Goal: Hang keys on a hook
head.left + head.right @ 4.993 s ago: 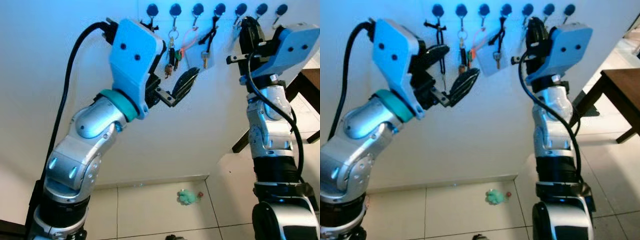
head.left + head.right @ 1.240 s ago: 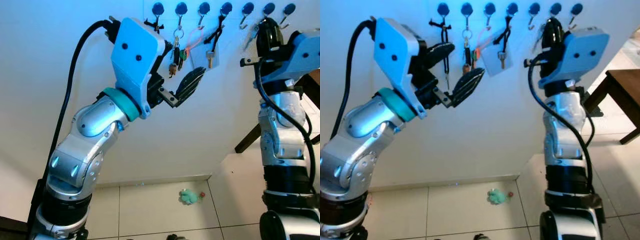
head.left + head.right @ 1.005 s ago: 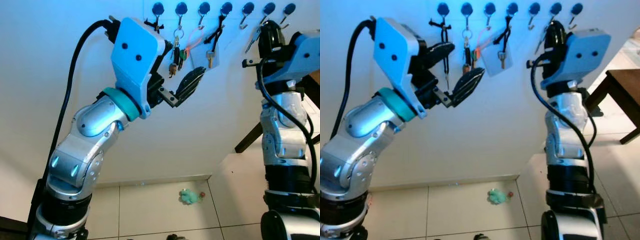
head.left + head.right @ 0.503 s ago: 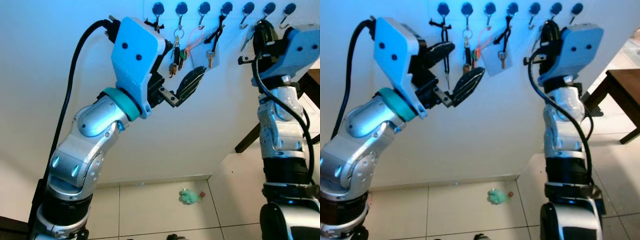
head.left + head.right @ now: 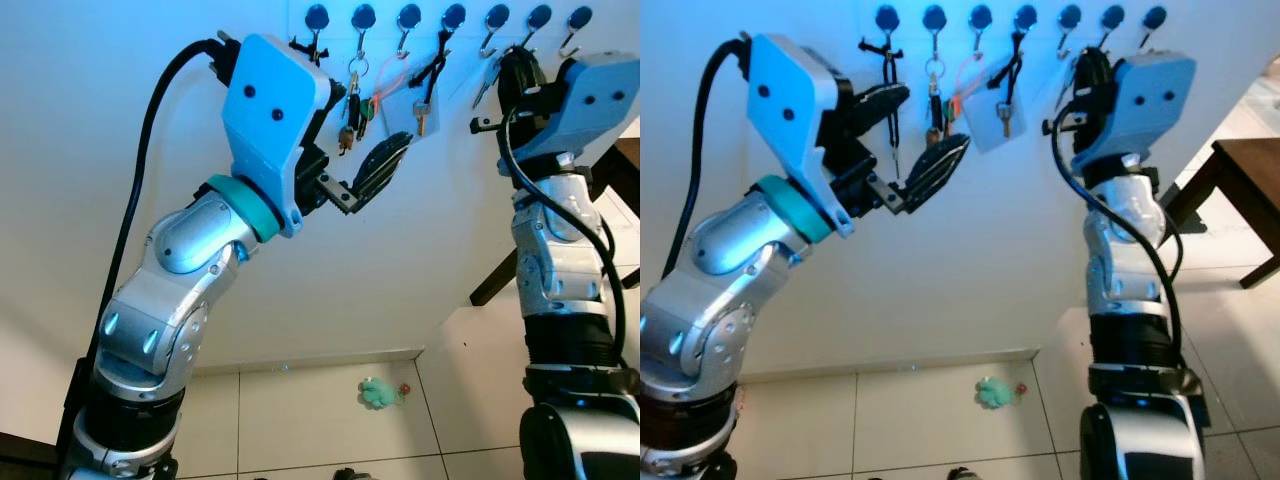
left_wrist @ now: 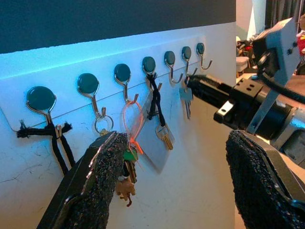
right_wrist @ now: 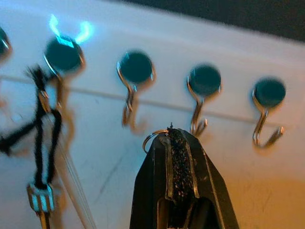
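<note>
Hooks run in a row of seven along the white wall, each with a dark round cap. The right tool is raised to that row, its two black fingers pressed together on the ring of the keys. In the right wrist view the ring pokes out at the fingertips, just below and between two bare hooks, touching neither as far as the blurred picture shows. In the left wrist view a small silver key dangles under the fingertips, near the fifth hook from the left.

The left tool hovers lower and further left, near the wall, its fingers spread wide with nothing between them. Beyond them the four leftmost hooks carry things: a black cord, a key bunch with a green tag, an orange loop, and a black strap with a brass key over a white card.

On the tiled floor by the skirting lies a small green toy, and a dark wooden desk stands at the right
</note>
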You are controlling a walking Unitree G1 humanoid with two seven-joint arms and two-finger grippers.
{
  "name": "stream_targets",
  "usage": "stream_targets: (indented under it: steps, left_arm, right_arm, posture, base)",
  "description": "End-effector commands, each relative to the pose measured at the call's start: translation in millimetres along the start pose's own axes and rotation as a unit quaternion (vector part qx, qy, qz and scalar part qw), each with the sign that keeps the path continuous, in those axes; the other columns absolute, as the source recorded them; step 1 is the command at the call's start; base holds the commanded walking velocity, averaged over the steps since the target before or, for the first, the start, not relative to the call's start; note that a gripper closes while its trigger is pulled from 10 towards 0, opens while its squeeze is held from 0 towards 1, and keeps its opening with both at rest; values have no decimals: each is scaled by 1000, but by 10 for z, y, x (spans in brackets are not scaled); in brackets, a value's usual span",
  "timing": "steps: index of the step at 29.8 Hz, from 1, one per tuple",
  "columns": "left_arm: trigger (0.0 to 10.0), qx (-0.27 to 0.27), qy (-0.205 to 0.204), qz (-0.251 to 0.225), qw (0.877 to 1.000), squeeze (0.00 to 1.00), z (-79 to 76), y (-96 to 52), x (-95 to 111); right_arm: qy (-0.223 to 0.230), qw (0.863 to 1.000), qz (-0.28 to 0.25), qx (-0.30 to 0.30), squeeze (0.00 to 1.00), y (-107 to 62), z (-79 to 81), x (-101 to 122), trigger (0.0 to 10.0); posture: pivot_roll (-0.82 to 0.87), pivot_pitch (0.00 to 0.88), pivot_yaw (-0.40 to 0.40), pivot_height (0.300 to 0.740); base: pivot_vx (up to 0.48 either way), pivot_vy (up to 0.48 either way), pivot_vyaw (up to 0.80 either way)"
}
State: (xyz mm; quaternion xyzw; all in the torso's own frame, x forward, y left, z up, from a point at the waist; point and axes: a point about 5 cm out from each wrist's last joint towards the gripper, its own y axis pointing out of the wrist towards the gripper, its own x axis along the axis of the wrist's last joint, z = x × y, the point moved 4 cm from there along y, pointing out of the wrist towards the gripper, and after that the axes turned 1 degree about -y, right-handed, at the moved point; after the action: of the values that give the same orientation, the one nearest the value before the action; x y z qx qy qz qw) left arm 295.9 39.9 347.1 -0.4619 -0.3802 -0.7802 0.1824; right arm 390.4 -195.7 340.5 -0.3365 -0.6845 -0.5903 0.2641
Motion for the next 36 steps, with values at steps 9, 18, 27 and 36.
stream_targets:
  steps: [9, 18, 27, 36]
  left_arm:
    - [10000, -6, 1, -6, 1000, 0, -19, 2, 24]
    - [10000, -6, 0, -6, 1000, 0, -17, 5, 22]
    - [10000, -6, -1, -6, 1000, 0, -17, 13, 20]
    - [10000, -5, -1, -6, 1000, 0, -17, 15, 22]
  right_arm:
    - [1, 1000, 17, -10, 0, -65, -41, -85, 10000]
    - [18, 999, -31, 19, 0, -86, 64, 108, 10000]
    - [24, 997, -74, 19, 0, -73, 45, 286, 10000]
    - [13, 998, -60, 13, 0, -62, 16, 263, 10000]
  posture:
    - [-106, 127, 47, 740]
    - [-107, 133, 50, 740]
    - [-110, 138, 51, 740]
    - [-107, 139, 49, 740]
  base:
    - [0, 0, 0]
    - [0, 0, 0]
    - [0, 0, 0]
    - [0, 0, 0]
